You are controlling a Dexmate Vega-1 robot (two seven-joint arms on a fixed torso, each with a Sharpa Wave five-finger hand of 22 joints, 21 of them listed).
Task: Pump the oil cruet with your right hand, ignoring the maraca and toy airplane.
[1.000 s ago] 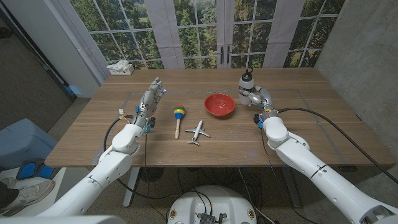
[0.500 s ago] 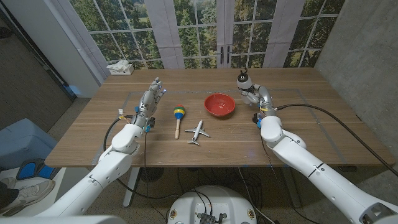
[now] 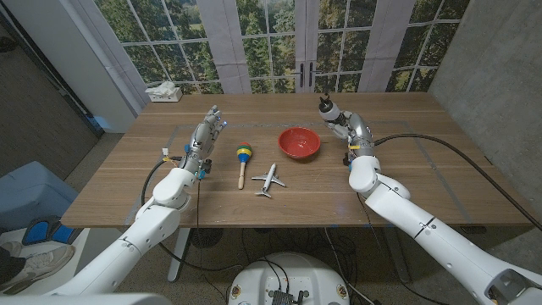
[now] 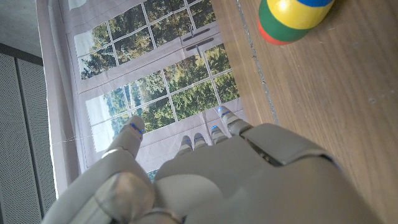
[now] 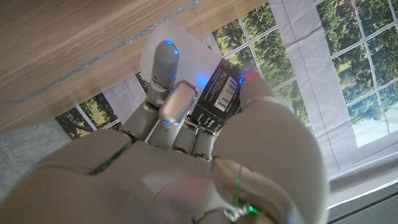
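Observation:
The oil cruet [image 3: 331,112], clear with a black pump top, leans toward the red bowl at the table's far right. My right hand [image 3: 356,130] grips its body. In the right wrist view my right hand [image 5: 186,162] has its fingers [image 5: 163,68] wrapped around the oil cruet [image 5: 221,93], whose dark label shows between them. My left hand [image 3: 206,134] stands at the left of the table with its fingers apart, holding nothing. The maraca [image 3: 243,158] lies just right of it, and the toy airplane [image 3: 269,179] lies nearer the front. In the left wrist view the maraca [image 4: 292,18] shows past my left hand [image 4: 217,180].
A red bowl [image 3: 299,143] sits at mid-table, left of the cruet. A tissue box [image 3: 163,92] rests at the far left corner. A black cable [image 3: 440,161] runs across the table's right side.
My right hand has shifted the cruet a little farther back and tipped it from upright toward the red bowl. The left hand, maraca and airplane have not moved.

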